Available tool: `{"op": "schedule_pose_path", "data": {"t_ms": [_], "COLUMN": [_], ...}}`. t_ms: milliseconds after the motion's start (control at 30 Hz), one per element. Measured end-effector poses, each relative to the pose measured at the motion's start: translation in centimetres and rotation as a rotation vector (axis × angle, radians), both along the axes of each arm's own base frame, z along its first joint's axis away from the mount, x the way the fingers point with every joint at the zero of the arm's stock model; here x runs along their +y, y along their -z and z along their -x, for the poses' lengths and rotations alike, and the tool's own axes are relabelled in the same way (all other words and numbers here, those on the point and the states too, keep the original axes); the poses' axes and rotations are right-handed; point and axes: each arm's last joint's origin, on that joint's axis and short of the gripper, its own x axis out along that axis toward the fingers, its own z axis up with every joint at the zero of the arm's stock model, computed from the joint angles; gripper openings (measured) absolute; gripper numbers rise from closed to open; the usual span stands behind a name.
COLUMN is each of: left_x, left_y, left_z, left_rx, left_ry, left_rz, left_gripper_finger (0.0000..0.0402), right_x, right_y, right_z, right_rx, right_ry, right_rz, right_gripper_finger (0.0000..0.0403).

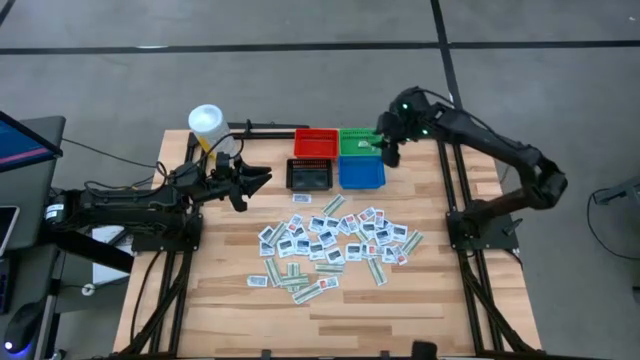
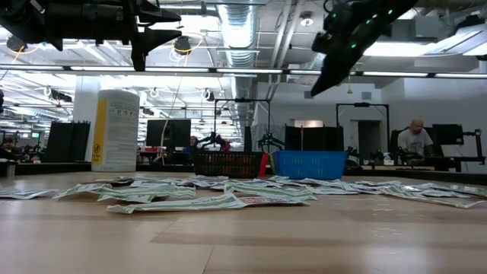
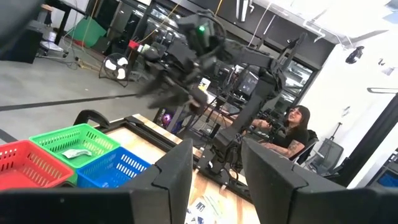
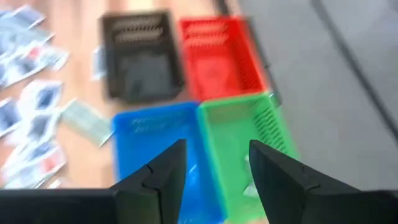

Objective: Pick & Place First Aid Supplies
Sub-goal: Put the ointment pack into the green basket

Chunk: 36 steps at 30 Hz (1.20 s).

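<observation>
The first aid supplies (image 1: 335, 245) lie scattered on the wooden table's middle: small square white packets and narrow pale green strips. One pale strip (image 3: 76, 152) lies inside the green bin (image 1: 358, 140). My right gripper (image 1: 388, 150) hangs open and empty in the air above the green bin's right side; the right wrist view looks down between its fingers (image 4: 214, 168) on the green and blue bins. My left gripper (image 1: 255, 180) hovers open and empty above the table, left of the black bin (image 1: 309, 175), pointing toward the bins.
Four small bins stand in a block at the far middle: red (image 1: 315, 142), green, black, blue (image 1: 361, 173). A white tub with a yellow label (image 1: 206, 122) stands at the far left. People sit in the room beyond the table (image 3: 295, 134). Bare wood lies near the front edge.
</observation>
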Motion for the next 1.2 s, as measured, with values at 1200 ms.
{"op": "schedule_pose_path", "data": {"t_ms": [1200], "left_x": [-0.2], "left_y": [0.0], "left_z": [0.0], "left_rx": [0.002], "left_ry": [0.053], "left_rz": [-0.008], "left_gripper_finger": [0.0140], "right_x": [12.6], "right_y": [12.2], "right_z": [0.4], "right_rx": [0.255], "right_ry": [0.105], "right_rz": [-0.311], "right_gripper_finger": [0.0167]}}
